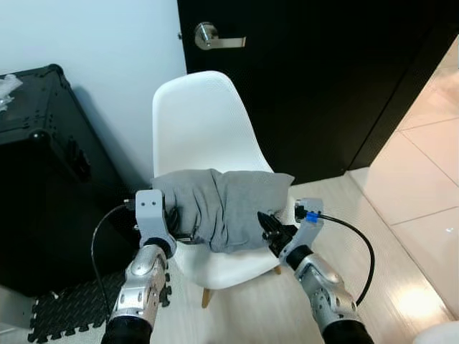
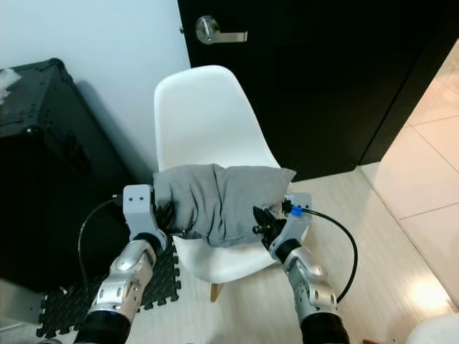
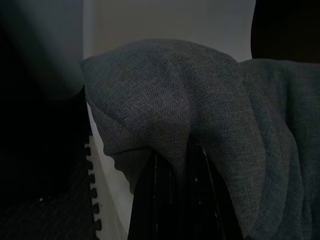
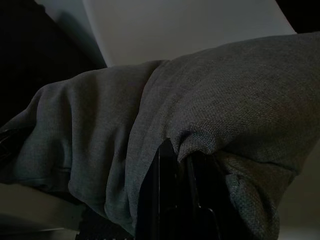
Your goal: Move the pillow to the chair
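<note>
Arms came first in the head views, two of them, silver, reaching forward and down. Left gripper (image 1: 172,228) sat at the pillow's left end, right gripper (image 1: 270,228) at its right end. In the wrist views each gripper's black fingers were buried in grey cloth: the left fingers (image 3: 167,200) had a fold of fabric drawn down between them, and the right fingers (image 4: 170,195) were pinched on the lower edge, so both appeared clamped on the pillow.

One pillow (image 1: 222,204), grey, bunched and creased in the middle, lay stretched between the two grippers over the front of the seat. It seemed to be resting on, or just above, the seat; contact could not be told for certain.

One chair (image 1: 204,118), white moulded shell on wooden legs, stood directly behind the pillow, its back toward the wall and a dark door (image 1: 323,86) with one lever handle (image 1: 215,37).

Judged progress: the carry looked nearly finished, the pillow already at the chair. What remained was likely settling it fully onto the seat, releasing both ends and pulling the arms clear.

Beside the chair, on the robot's left, stood one black case (image 1: 43,165), with a dark foam mat (image 1: 72,304) on the floor at its foot.
</note>
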Motion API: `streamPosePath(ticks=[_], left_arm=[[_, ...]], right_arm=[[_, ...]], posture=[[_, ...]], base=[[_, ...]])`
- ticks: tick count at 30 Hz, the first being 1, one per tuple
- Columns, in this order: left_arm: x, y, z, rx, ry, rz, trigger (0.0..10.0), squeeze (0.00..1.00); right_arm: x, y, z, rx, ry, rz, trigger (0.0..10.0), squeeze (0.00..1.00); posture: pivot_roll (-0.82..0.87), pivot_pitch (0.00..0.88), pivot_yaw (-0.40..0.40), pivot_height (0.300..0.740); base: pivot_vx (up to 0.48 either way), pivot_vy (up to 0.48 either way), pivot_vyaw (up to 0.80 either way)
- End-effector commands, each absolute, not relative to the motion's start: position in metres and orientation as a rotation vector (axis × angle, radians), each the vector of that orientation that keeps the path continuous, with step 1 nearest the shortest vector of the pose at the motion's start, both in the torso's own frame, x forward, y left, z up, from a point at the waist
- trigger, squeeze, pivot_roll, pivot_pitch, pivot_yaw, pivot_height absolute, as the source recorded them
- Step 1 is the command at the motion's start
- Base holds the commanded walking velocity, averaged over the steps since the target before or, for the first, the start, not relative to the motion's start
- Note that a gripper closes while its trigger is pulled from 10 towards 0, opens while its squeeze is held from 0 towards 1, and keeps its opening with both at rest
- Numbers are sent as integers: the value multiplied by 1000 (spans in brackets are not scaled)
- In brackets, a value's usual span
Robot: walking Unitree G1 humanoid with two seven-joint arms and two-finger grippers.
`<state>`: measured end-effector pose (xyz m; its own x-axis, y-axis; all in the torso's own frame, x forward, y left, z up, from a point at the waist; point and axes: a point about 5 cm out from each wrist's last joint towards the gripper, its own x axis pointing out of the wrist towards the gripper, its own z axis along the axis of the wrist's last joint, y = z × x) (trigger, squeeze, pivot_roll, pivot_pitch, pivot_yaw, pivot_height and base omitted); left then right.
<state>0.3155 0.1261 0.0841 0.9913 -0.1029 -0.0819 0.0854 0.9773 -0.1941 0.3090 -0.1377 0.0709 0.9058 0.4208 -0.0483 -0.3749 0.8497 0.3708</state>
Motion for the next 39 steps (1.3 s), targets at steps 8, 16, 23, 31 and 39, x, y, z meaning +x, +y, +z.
streamPosePath(ticks=[8, 16, 23, 31, 39], left_arm=[[317, 102, 93, -205, 60, -218, 10000, 0], [316, 101, 93, -206, 62, -218, 10000, 0], [316, 101, 92, -206, 62, -220, 10000, 0], [316, 100, 93, -206, 61, -229, 10000, 0], [316, 100, 93, -206, 61, -230, 10000, 0]], right_arm=[[310, -116, 76, 385, 115, 520, 10000, 0], [309, -115, 76, 388, 117, 521, 10000, 0], [309, -114, 76, 392, 118, 520, 10000, 0], [310, -114, 77, 398, 113, 522, 10000, 0], [309, -113, 77, 404, 111, 523, 10000, 0]], posture=[[-35, 136, 42, 740], [-34, 140, 44, 740], [-34, 141, 46, 740], [-33, 141, 49, 740], [-31, 144, 49, 740]], base=[[337, 0, 0], [359, 0, 0], [360, 0, 0], [365, 0, 0], [361, 0, 0]])
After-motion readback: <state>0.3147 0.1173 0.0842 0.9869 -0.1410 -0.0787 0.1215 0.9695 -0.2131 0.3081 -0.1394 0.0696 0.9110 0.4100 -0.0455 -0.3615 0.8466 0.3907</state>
